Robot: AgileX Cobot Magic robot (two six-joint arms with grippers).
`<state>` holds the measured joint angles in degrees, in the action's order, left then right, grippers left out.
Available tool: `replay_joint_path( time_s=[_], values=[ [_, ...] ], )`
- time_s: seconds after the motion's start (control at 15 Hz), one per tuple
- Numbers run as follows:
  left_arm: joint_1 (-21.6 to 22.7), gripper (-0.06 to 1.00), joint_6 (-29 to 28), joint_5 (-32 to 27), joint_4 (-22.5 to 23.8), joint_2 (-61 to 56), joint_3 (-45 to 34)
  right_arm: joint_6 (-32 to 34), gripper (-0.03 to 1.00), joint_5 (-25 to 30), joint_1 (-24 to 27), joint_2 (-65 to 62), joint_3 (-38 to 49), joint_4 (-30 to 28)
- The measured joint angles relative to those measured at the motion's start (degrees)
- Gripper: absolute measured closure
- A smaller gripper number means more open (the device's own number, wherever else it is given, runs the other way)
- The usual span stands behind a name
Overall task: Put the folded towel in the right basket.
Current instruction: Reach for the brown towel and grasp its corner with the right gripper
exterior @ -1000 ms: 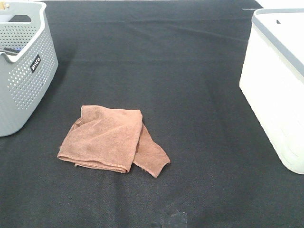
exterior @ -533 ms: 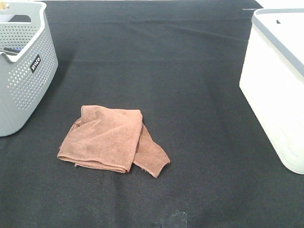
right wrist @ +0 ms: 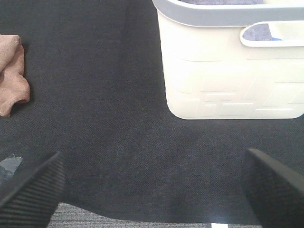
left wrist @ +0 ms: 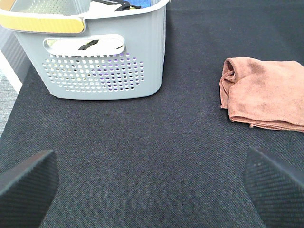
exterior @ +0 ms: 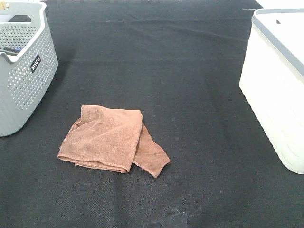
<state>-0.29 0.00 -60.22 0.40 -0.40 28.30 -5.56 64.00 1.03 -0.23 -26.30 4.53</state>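
Note:
A brown folded towel (exterior: 109, 138) lies on the black table, left of centre; it also shows in the left wrist view (left wrist: 266, 92) and at the edge of the right wrist view (right wrist: 12, 78). The white right basket (exterior: 278, 80) stands at the table's right edge and shows in the right wrist view (right wrist: 228, 61). My left gripper (left wrist: 152, 185) is open and empty above bare cloth, well short of the towel. My right gripper (right wrist: 152, 185) is open and empty above bare cloth in front of the white basket. Neither arm shows in the exterior view.
A grey perforated basket (exterior: 21, 61) stands at the table's left edge, holding some items; it shows in the left wrist view (left wrist: 95, 52). A piece of clear tape (exterior: 173, 218) lies near the table's front edge. The black cloth (exterior: 166, 71) covers the table.

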Motion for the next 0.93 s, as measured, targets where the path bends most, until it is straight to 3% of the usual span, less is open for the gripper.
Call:
replay_joint_path(
  time_s=[0.73,0.93],
  values=[
    [0.0,-0.05,0.0,0.0,0.0,0.0,0.0,0.0,0.0,0.0,0.0,0.0,0.0,0.29],
    [0.0,-0.05,0.0,0.0,0.0,0.0,0.0,0.0,0.0,0.97,0.0,9.05,-6.25,6.47]
  ],
)
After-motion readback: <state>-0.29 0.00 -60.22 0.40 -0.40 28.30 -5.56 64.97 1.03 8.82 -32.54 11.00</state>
